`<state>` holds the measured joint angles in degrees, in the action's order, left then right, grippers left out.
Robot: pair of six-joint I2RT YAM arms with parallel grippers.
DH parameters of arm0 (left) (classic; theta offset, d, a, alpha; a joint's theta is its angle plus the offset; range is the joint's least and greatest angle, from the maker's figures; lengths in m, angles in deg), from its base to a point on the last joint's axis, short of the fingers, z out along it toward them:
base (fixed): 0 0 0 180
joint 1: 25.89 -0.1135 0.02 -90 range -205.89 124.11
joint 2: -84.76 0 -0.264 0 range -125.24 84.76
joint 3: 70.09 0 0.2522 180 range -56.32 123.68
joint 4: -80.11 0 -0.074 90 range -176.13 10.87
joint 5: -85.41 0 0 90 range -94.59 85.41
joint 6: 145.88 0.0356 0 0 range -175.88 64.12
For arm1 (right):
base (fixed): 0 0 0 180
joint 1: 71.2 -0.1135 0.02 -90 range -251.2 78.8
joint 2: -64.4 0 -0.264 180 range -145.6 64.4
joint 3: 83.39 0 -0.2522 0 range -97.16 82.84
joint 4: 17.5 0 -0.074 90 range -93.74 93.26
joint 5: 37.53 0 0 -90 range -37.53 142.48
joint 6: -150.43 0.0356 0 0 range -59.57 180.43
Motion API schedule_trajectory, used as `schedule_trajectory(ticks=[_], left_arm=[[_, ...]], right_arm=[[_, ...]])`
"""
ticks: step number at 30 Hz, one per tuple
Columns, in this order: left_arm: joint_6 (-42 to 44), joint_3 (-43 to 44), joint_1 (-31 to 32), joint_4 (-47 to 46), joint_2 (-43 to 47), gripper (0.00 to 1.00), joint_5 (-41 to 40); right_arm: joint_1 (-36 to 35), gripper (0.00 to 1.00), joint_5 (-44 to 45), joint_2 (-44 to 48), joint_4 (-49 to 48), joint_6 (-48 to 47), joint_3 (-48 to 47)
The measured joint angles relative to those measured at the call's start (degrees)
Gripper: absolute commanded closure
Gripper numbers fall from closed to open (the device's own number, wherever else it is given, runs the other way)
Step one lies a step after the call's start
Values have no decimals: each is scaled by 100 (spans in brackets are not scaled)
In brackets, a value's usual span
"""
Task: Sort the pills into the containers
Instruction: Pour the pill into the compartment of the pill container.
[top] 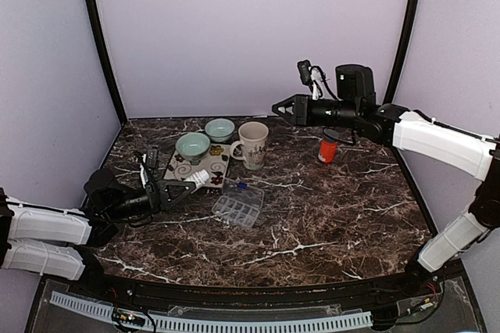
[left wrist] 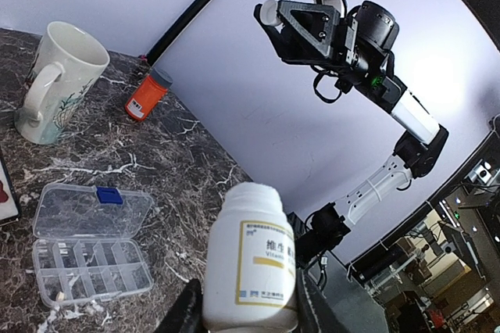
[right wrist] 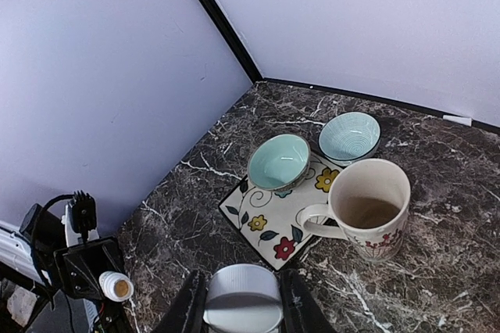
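Note:
My left gripper (left wrist: pixel 250 309) is shut on a white pill bottle (left wrist: pixel 254 259) with a yellow-edged label. It holds the bottle well above the table's left side (top: pixel 201 178). The bottle's mouth is uncapped and shows yellowish contents (right wrist: pixel 117 286). My right gripper (right wrist: pixel 242 306) is shut on a white ribbed cap (right wrist: pixel 244 298) and hangs high above the back of the table (top: pixel 277 106). A clear pill organizer (top: pixel 238 206) with a blue tab lies open just right of the left gripper (left wrist: pixel 90 243). An orange pill bottle (top: pixel 328 148) stands upright at the back right.
A flowered tile (top: pixel 199 167) carries a teal bowl (top: pixel 192 145). A blue bowl (top: pixel 219 128) sits behind it, and a white mug (top: pixel 252 144) stands to the right. Purple walls with black posts enclose the marble table (top: pixel 328 216).

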<state>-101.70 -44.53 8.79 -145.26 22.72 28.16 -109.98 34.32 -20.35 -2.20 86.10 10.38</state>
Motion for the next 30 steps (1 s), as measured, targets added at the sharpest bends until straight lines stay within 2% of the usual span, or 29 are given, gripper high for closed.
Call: schedule_trajectory(ticks=[30], left_arm=[[-96, -540, 199, -2166, -2096, 100, -197]], right_arm=[[87, 75, 219, 199, -411, 107, 505]])
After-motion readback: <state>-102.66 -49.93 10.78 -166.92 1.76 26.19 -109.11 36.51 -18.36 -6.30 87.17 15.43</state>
